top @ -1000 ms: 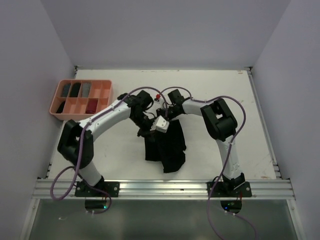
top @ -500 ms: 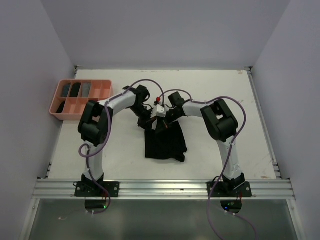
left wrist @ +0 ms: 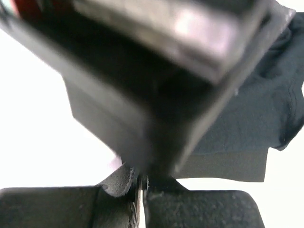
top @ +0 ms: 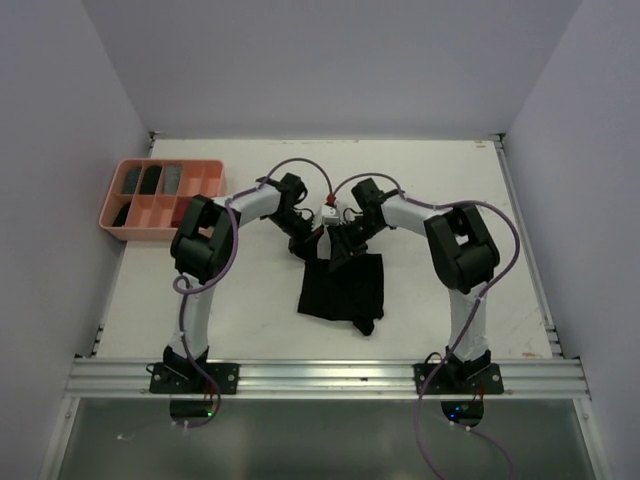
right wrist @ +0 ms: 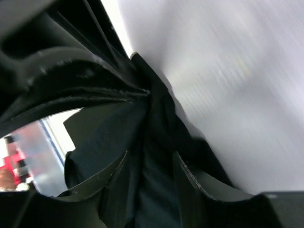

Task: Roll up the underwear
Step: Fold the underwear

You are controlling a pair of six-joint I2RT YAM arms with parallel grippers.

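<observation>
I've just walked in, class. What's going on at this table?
Two robot arms are working on the black underwear, which lies mostly flat on the white table. The left arm's fingers are shut on its far edge. The right arm's fingers stand apart at that same edge, with cloth between them. No roll is formed yet. A pink compartment tray sits far left.

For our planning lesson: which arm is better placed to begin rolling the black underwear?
Likely left. The left claw is shut on the far edge of the black underwear, while the right claw stands open around the cloth, gripping nothing.
</observation>
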